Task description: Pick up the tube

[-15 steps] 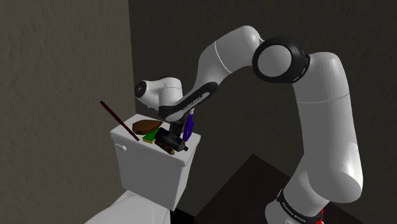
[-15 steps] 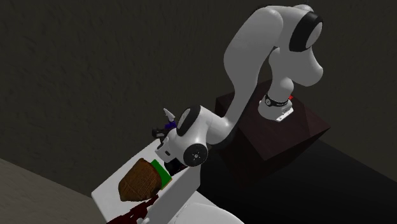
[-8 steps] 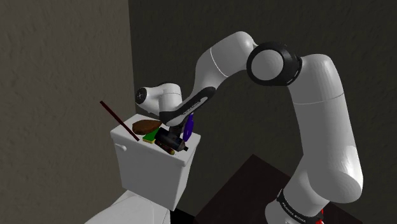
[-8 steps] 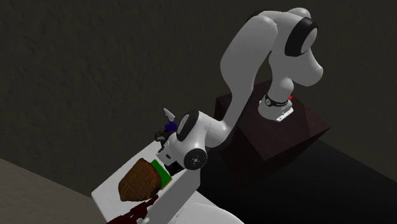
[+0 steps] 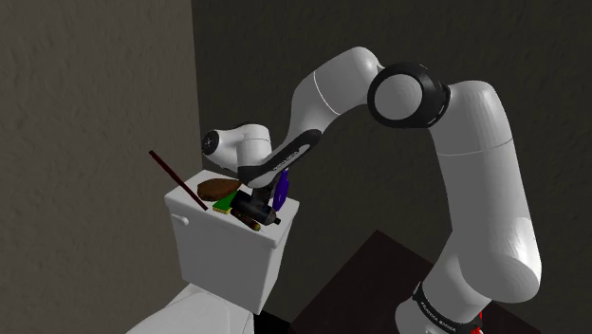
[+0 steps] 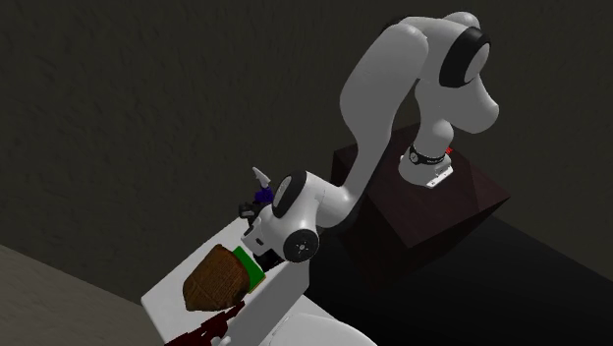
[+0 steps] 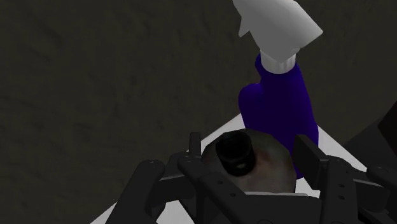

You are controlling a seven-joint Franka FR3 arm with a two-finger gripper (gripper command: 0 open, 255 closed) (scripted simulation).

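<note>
The gripper (image 7: 251,156) has its two black fingers set against opposite sides of the tube (image 7: 270,175), apparently clamped on it, though contact on the far finger is hard to confirm in the dim wrist view. The tube sits directly between the fingers with its black cap (image 7: 235,153) turned toward the hand, so its long axis runs roughly along the gripper's reach, not across it. It rests on the white toilet tank (image 5: 228,251), with a purple spray bottle (image 7: 280,108) just beyond.
</note>
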